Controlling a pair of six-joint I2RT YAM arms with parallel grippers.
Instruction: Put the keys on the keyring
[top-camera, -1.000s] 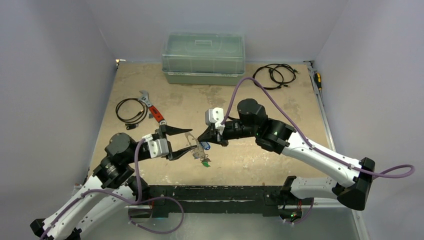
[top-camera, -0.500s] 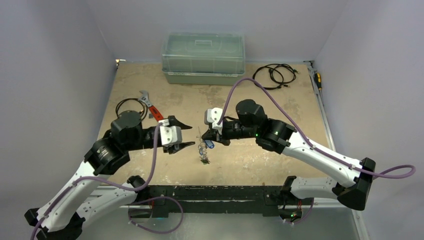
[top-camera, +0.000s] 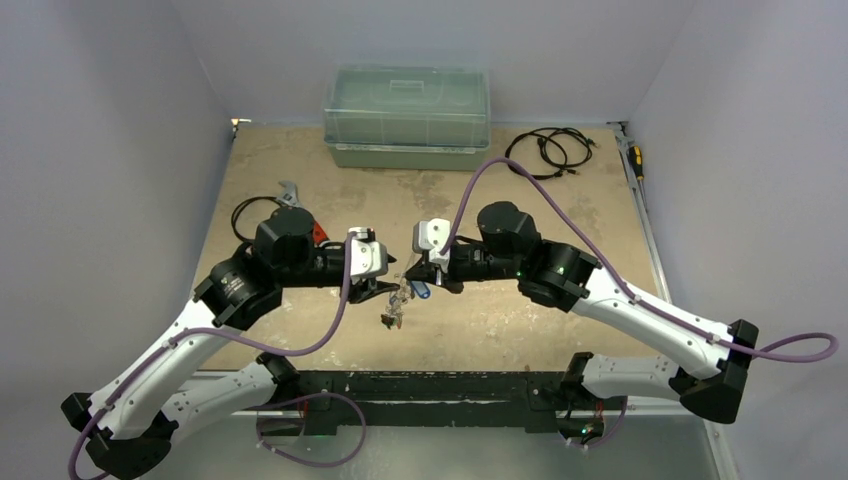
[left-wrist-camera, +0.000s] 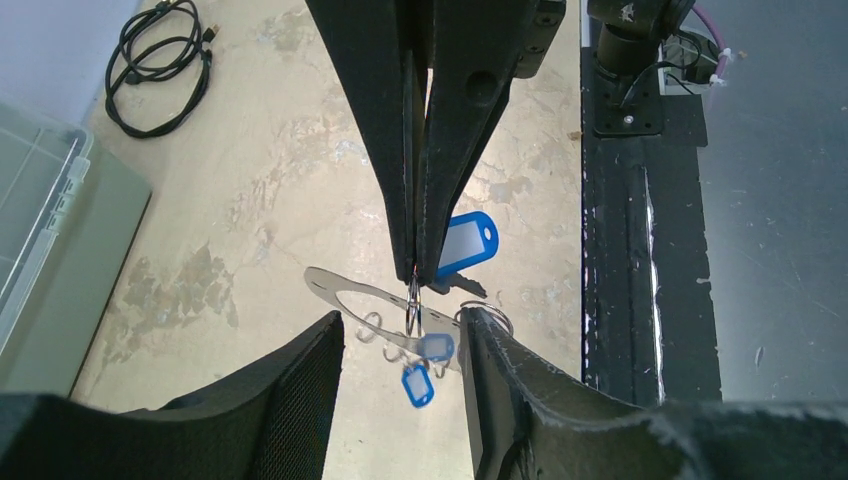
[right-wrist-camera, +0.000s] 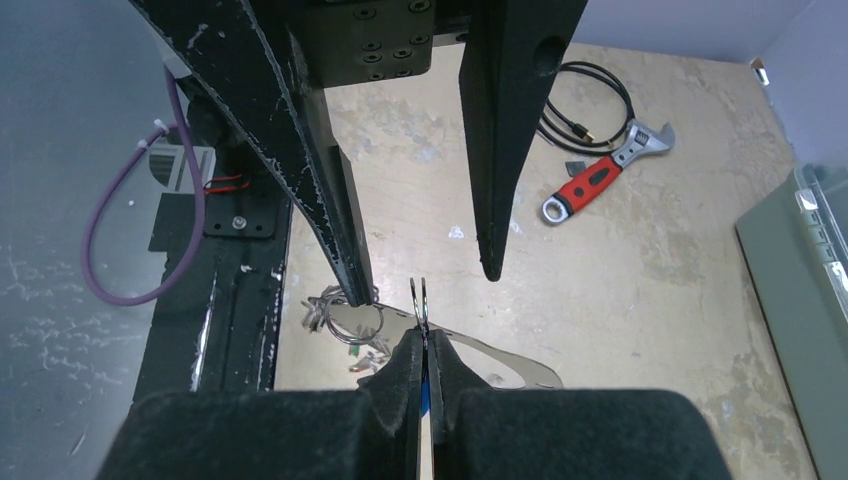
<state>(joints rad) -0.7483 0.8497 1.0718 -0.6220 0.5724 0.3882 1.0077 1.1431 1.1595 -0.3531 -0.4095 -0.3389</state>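
My right gripper (top-camera: 421, 279) (right-wrist-camera: 421, 338) is shut on the small split ring (left-wrist-camera: 412, 300) of a key with a blue tag (left-wrist-camera: 466, 242), above the table's middle. The keyring (left-wrist-camera: 330, 289), a flat silvery loop, hangs tilted across that split ring. More keys with blue tags (left-wrist-camera: 417, 385) and small rings dangle from it, and the bunch (top-camera: 393, 312) shows in the top view. My left gripper (top-camera: 385, 284) (left-wrist-camera: 402, 320) faces the right one with its jaws open on either side of the keyring. One of its fingertips (right-wrist-camera: 360, 292) touches a small ring (right-wrist-camera: 360, 325).
A clear lidded plastic box (top-camera: 407, 115) stands at the back centre. Black cable coils lie at the back right (top-camera: 548, 150) and at the left (top-camera: 248, 216). A red-handled wrench (right-wrist-camera: 597, 181) lies beside the left arm. A screwdriver (top-camera: 635, 160) rests along the right edge.
My left arm turned and lowered its gripper slightly, bringing it up to the right gripper's tips around the keyring. The hanging keys shifted slightly left. The right gripper stayed shut and nearly still.
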